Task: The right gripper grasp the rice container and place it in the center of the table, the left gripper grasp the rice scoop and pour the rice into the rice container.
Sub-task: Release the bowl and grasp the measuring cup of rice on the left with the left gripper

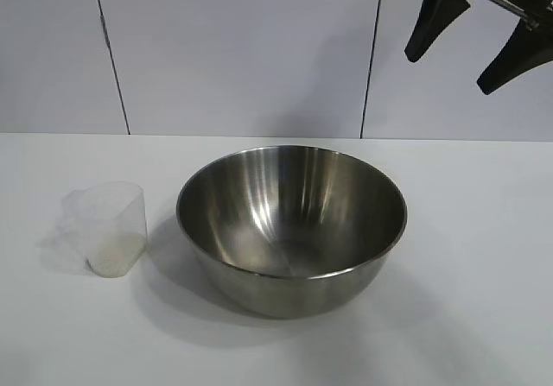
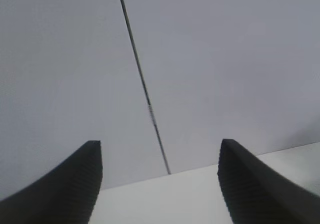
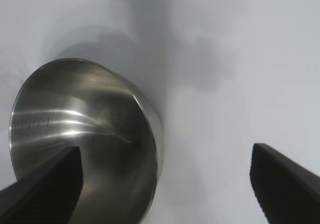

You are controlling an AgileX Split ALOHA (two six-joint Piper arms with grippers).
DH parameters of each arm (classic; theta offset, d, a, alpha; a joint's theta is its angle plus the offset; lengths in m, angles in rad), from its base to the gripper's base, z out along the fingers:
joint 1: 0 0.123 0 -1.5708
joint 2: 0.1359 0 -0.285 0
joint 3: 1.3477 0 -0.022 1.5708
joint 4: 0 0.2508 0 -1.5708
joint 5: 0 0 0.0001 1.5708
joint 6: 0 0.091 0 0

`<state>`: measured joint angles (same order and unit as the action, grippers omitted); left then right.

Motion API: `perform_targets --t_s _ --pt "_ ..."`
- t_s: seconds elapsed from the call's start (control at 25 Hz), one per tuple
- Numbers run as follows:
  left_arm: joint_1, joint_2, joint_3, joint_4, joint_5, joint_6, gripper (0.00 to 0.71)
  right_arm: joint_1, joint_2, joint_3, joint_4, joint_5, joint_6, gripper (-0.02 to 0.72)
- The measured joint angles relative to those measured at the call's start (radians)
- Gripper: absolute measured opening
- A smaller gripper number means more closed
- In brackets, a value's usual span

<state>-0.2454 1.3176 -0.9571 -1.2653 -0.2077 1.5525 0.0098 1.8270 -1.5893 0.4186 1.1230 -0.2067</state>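
The rice container (image 1: 291, 230), a big shiny steel bowl, stands on the white table (image 1: 484, 274) near its middle, and nothing shows inside it. To its left stands the rice scoop (image 1: 108, 228), a small frosted plastic cup with a little rice (image 1: 117, 258) at its bottom. My right gripper (image 1: 449, 73) hangs open high above the table, up and to the right of the bowl. In the right wrist view this gripper (image 3: 166, 150) holds nothing, and the bowl (image 3: 85, 114) lies below one finger. My left gripper (image 2: 160, 143) is open and empty, facing the wall; it is outside the exterior view.
A grey panelled wall (image 1: 242, 49) with dark vertical seams rises behind the table's far edge. Bare tabletop stretches to the right of the bowl and in front of it.
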Motion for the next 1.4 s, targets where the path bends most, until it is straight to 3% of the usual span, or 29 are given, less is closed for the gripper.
perform_targets --t_s 0.2,0.36,0.56,0.88,1.4 --pt "0.0 0.099 0.0 -0.009 0.047 -0.129 0.456 0.0 0.007 0.002 -0.001 -0.004 0.0 0.63" --pt "0.0 0.146 0.0 0.072 0.13 -0.295 0.456 0.0 0.009 0.003 -0.002 -0.008 0.0 0.63" --pt "0.0 0.148 0.0 0.157 0.174 -0.409 0.456 0.0 0.012 0.003 -0.003 -0.015 0.0 0.63" --pt "0.003 0.148 0.046 0.165 0.208 -0.596 0.456 0.0 0.012 0.003 -0.003 -0.015 0.0 0.63" --pt "0.003 0.146 0.063 0.173 0.253 -0.715 0.456 0.0 0.012 0.003 -0.003 -0.014 0.0 0.63"
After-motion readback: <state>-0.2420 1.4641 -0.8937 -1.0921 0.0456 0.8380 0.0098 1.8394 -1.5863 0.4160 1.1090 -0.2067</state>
